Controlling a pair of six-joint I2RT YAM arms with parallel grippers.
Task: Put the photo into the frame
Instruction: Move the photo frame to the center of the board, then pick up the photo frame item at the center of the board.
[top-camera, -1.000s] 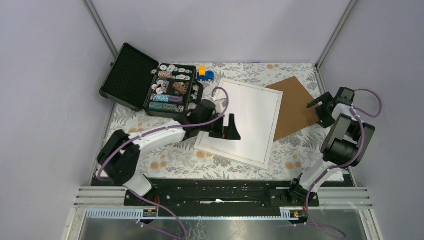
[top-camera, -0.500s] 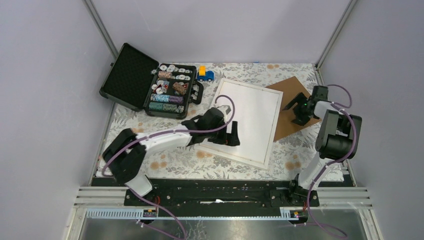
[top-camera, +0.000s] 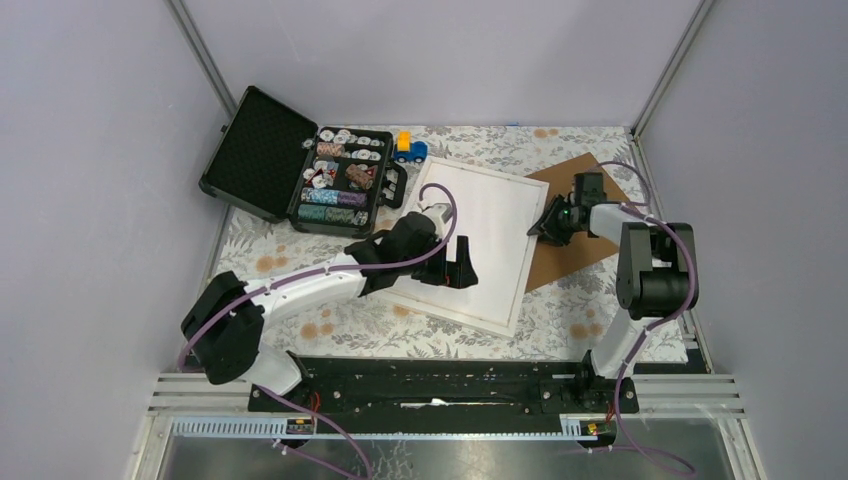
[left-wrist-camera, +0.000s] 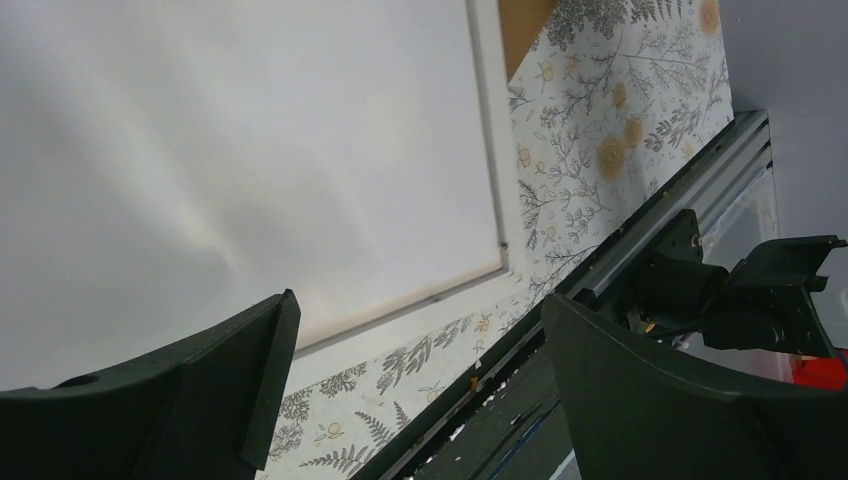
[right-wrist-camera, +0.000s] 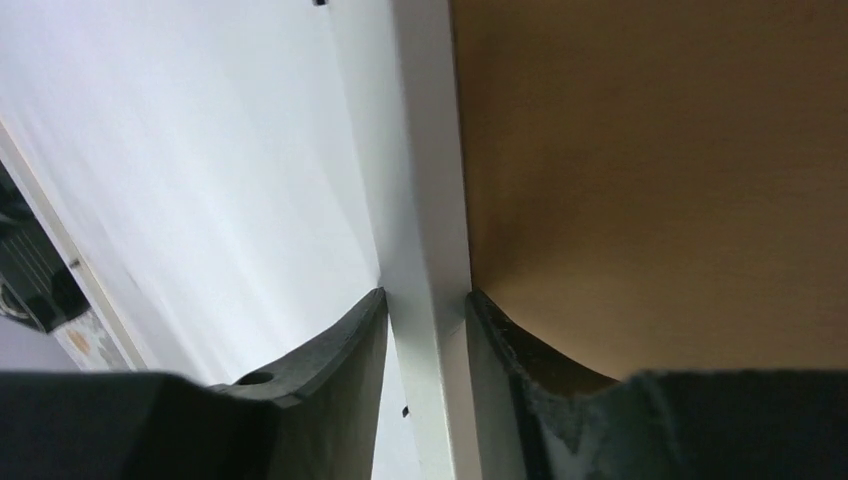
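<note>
Top external view, stock by size. Item 1: table (top-camera: 350, 322) under a floral cloth. Item 2: frame (top-camera: 490, 225), white with thin moulding, lying flat at the middle of the table and turned a little clockwise; a plain white panel fills its opening, and whether that is the print lying face down cannot be told. Item 3: brown board (top-camera: 563, 257), flat at 3 o'clock of the frame, its left part tucked under the frame's right rail. Item 4: black case (top-camera: 262, 150), lid thrown open, at 10 o'clock of the frame, its tray packed with poker chips (top-camera: 338, 195). Item 5: left claw (top-camera: 452, 268), low over the frame's 7 o'clock part, fingers spread as wide as they go, nothing between them. Item 6: right claw (top-camera: 540, 228), at the frame's 3 o'clock edge; the wrist view shows its two fingers pinching the white rail, one on the panel side, one on the board side. Item 7: toy truck (top-camera: 409, 149), blue and orange, at 11 o'clock, just beside the case.
</note>
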